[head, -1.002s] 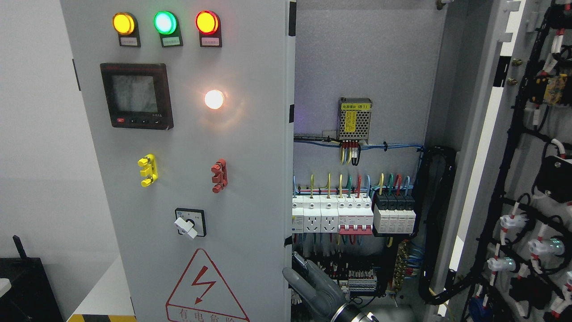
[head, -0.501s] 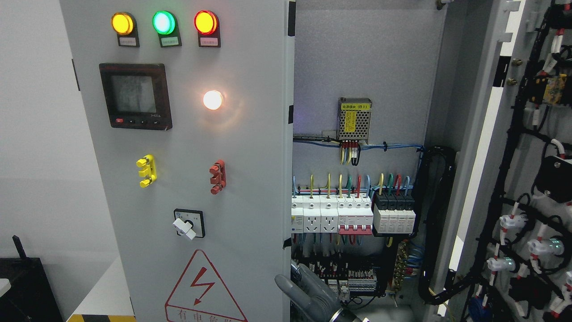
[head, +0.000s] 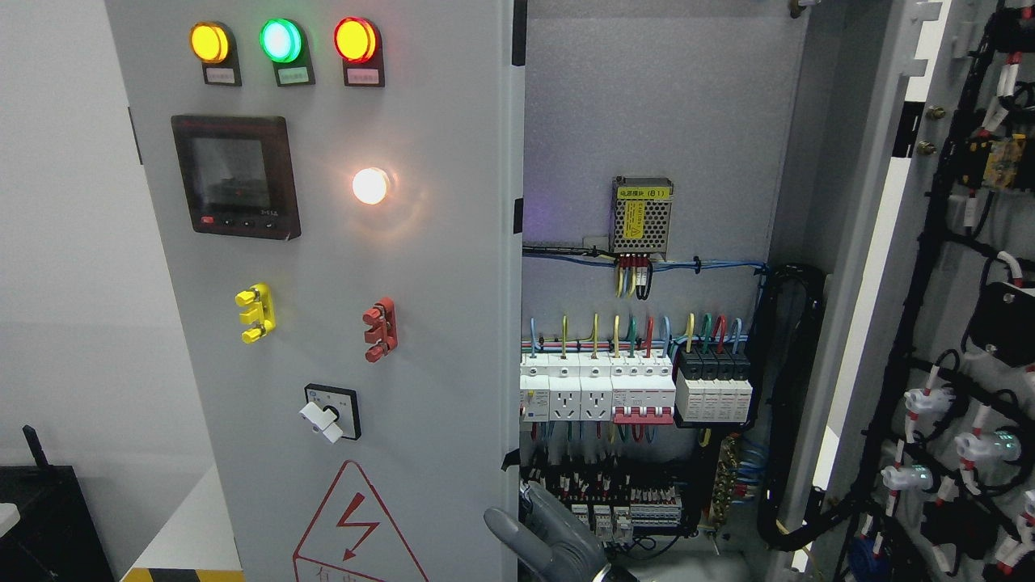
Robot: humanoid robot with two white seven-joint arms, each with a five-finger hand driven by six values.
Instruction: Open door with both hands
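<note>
Left door [head: 437, 242] fills the left half of the frame: flat grey sheet metal, part open. On it: amber, green and red round lamps [head: 279, 40] upper left, a square black meter [head: 234, 174], a lit white lamp [head: 369, 185], a rotary switch [head: 327, 412]. Right door [head: 954, 283] swung wide at right edge, black cable loom on its back. Between them, white breakers [head: 598, 392] and coloured wires. Grey robot hand [head: 546, 541], bottom centre, at the left door's free edge; it is my right hand, open

Bright, even, sharp; white lamp [head: 369, 185] casts glare.
</note>
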